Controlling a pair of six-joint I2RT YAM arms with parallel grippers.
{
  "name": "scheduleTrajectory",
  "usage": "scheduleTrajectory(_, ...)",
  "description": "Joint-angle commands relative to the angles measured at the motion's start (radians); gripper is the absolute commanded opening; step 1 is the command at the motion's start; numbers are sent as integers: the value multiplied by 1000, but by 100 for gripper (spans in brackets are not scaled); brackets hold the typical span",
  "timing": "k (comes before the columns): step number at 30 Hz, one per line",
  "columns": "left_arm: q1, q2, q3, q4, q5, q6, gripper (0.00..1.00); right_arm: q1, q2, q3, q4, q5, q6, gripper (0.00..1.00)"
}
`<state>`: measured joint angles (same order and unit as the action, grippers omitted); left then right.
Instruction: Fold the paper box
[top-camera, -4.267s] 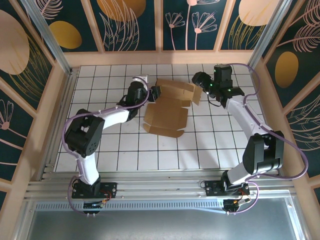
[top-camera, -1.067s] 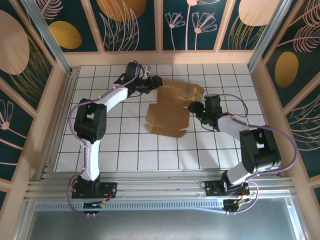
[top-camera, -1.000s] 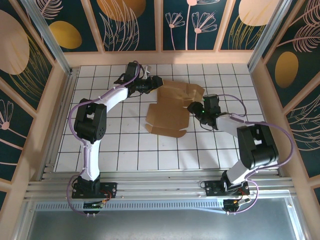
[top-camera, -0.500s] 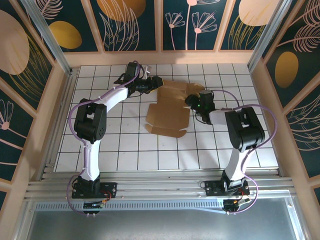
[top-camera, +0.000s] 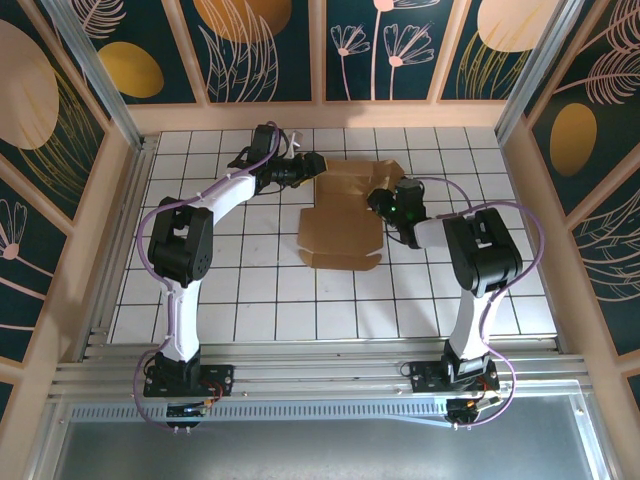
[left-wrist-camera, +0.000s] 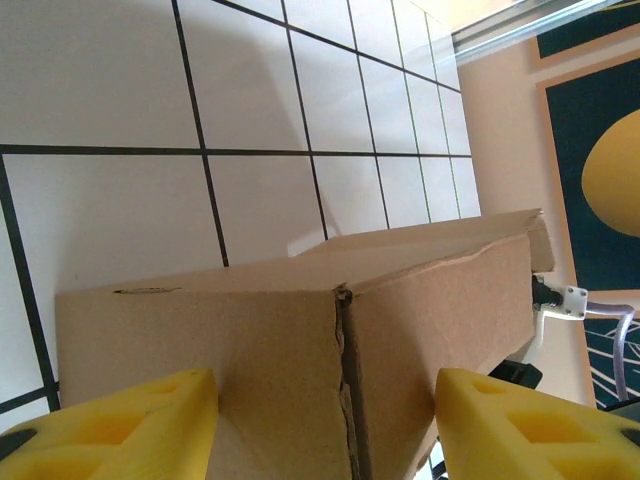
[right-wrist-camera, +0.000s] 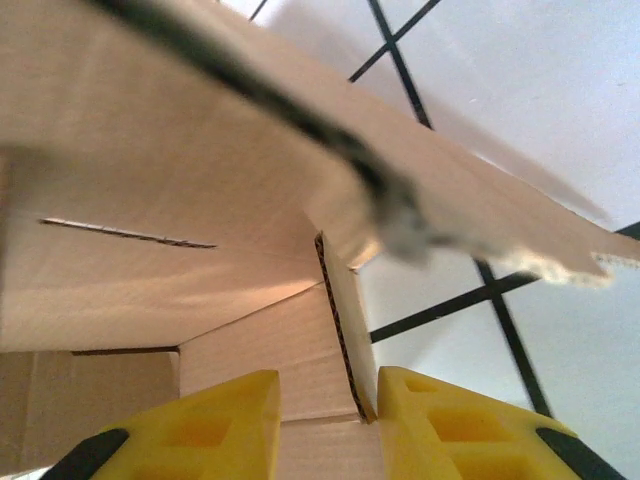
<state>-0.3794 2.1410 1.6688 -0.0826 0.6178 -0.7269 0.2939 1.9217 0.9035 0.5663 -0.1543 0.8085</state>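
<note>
Flat brown cardboard paper box (top-camera: 342, 222) (partly unfolded): left gripper (left-wrist-camera: 325, 425) part open astride its edge; right gripper (right-wrist-camera: 330, 425) pinches a flap.

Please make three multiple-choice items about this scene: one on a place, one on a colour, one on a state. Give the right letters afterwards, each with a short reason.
1. Where does the paper box lie on the table?
A. at the near edge, by the arm bases
B. in the far half, between the two grippers
C. in the far left corner

2. What colour are the fingers seen by the left wrist camera?
A. yellow
B. black
C. white

3. What state is the paper box in?
A. a closed, finished cube
B. crumpled into a ball
C. partly folded, with some panels raised and some still flat

Answers: 1 B, the top view shows the cardboard with the left gripper at its far left and the right gripper at its right side. 2 A, both pads are plainly yellow. 3 C, the wrist views show upright walls, while the top view shows flat panels.
</note>
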Motion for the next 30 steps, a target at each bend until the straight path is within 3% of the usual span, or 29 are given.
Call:
scheduleTrajectory(1, -7, -9, 2, -19, 26, 3, 59, 22, 19, 34, 56, -26, -37, 32)
scheduleTrajectory(10, -8, -5, -2, -15, 32, -4, 59, 54, 126, 104, 50, -79, -76, 35)
scheduleTrajectory(16, -8, -8, 0, -16, 30, -11, 59, 53, 105, 92, 64, -96, -110, 39)
scheduleTrajectory(22, -9, -1, 23, -30, 26, -11, 59, 57, 32, 96, 25, -29, -201, 37)
scheduleTrajectory(30, -9, 1, 30, -29, 30, -16, 59, 87, 121, 193, -104, 66, -313, 34)
